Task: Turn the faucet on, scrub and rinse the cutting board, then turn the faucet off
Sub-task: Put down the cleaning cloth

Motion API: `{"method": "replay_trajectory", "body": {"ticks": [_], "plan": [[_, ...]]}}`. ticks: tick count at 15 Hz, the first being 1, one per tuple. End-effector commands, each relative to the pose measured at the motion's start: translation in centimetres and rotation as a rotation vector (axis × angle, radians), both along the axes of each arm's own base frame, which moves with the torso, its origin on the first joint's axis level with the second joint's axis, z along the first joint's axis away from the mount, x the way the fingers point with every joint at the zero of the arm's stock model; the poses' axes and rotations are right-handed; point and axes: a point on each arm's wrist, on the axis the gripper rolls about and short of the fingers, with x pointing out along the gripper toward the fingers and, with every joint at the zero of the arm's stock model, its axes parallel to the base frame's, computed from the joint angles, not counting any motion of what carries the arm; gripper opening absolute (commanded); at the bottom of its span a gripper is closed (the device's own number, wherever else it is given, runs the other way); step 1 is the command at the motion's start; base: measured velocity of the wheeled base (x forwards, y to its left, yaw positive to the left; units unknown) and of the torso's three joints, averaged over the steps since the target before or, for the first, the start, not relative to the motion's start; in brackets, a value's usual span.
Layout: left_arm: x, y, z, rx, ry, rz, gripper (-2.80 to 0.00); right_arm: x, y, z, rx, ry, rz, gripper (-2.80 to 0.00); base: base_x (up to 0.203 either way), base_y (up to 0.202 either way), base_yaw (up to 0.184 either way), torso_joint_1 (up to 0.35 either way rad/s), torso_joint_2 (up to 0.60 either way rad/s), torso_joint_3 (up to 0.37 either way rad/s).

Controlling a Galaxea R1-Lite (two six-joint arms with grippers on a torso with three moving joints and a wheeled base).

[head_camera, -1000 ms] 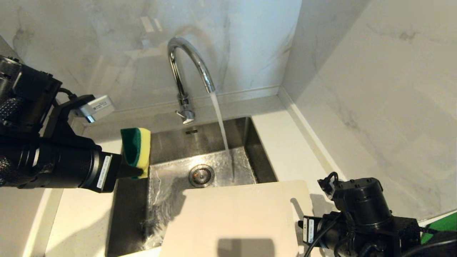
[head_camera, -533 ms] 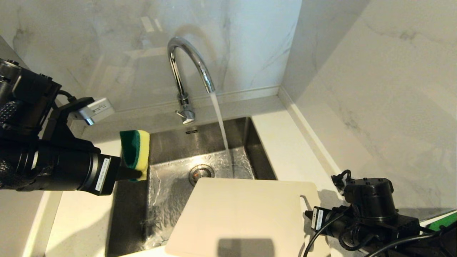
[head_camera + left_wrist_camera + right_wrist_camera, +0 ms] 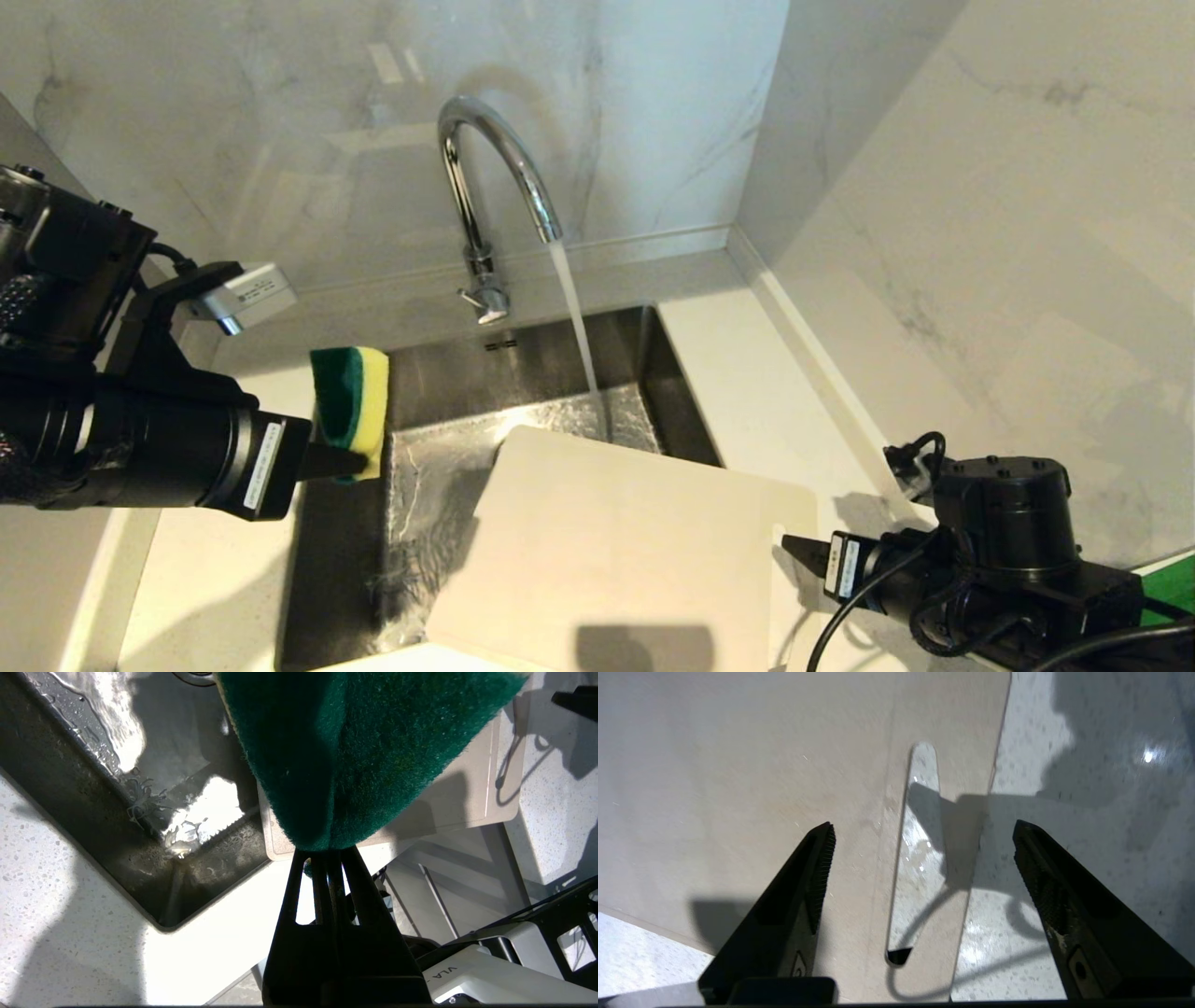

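The chrome faucet (image 3: 495,168) is running, and its stream (image 3: 579,345) falls into the steel sink (image 3: 341,532). The cream cutting board (image 3: 616,551) lies flat across the sink's front right part, its far corner just beside the stream. My right gripper (image 3: 794,551) is at the board's slot-handle end. There the right gripper (image 3: 922,828) stands open with its jaws wide on either side of the slot (image 3: 915,858) and the board (image 3: 738,788) edge, gripping nothing. My left gripper (image 3: 350,459) hovers over the sink's left rim, shut on a green-and-yellow sponge (image 3: 353,406). The sponge's green face (image 3: 345,751) fills the left wrist view.
The faucet's small lever (image 3: 487,301) juts from its base behind the sink. White speckled counter (image 3: 747,373) borders the sink on both sides, with marble walls close behind and to the right. Water sheets over the sink floor (image 3: 439,467).
My right gripper has opened and let go of the board. The board has swung, with its far corner now nearer the stream. The left arm has barely moved.
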Motion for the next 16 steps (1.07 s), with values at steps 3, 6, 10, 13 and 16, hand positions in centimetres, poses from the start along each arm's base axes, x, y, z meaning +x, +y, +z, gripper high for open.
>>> {"method": "replay_trajectory", "body": {"ticks": [3,6,10,13,16], "plan": [[-0.1,0.1,0.0,0.000,0.002,0.001,-2.80,0.6,0.3,2.9,0.033,-0.077,0.002,0.00,0.000,0.000,0.000,0.000,0.00,0.000],[0.0,0.0,0.0,0.000,0.002,0.002,-2.80,-0.8,1.6,5.8,0.164,-0.044,0.053,-2.80,0.000,0.000,0.000,0.000,0.00,0.000],[0.0,0.0,0.2,0.000,-0.006,0.008,-2.80,-4.9,2.9,12.8,0.296,0.047,0.103,-2.80,0.000,0.000,0.000,0.000,0.00,0.000],[-0.3,0.2,0.4,-0.007,-0.012,0.004,-2.80,-10.6,0.4,17.8,0.346,0.065,0.089,-2.80,0.000,0.000,0.000,0.000,0.00,0.000],[-0.5,0.4,0.0,-0.005,0.002,0.002,-2.80,-17.0,-2.7,21.0,0.336,0.127,0.123,-2.80,0.000,0.000,0.000,0.000,0.00,0.000]]}}
